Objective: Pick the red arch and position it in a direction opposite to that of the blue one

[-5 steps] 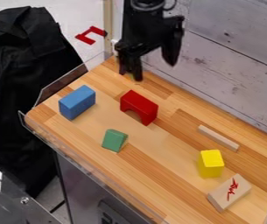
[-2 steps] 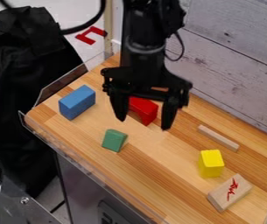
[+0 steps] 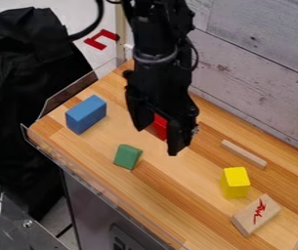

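Here, two fingers (image 3: 176,140) flank one red arch (image 3: 159,126).

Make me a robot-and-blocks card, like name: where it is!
red arch block: partly hidden by gripper
black two-finger gripper: open, over red arch
blue rectangular block: view's left
green block: between blue and yellow
yellow block: view's lower right
thin wooden stick: above yellow in view
pale wooden block, red mark: below yellow
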Robot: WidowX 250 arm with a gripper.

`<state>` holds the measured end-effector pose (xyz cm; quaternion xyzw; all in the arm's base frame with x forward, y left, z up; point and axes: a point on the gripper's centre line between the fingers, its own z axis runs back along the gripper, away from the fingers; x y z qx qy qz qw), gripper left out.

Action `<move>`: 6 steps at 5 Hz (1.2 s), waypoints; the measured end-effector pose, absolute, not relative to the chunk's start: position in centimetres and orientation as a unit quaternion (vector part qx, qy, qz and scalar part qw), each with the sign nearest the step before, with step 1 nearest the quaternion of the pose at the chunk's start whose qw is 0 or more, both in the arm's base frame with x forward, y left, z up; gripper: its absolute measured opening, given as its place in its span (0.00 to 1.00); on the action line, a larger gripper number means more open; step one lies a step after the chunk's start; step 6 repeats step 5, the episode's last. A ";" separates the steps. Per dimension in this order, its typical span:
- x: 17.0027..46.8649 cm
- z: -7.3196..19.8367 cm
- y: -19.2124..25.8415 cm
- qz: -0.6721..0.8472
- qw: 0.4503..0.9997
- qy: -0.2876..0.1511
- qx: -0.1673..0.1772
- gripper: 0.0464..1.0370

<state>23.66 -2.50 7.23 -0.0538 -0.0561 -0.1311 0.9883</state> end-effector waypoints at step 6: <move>28.3 3.9 -1.2 -0.051 0.999 0.005 -0.003 0.96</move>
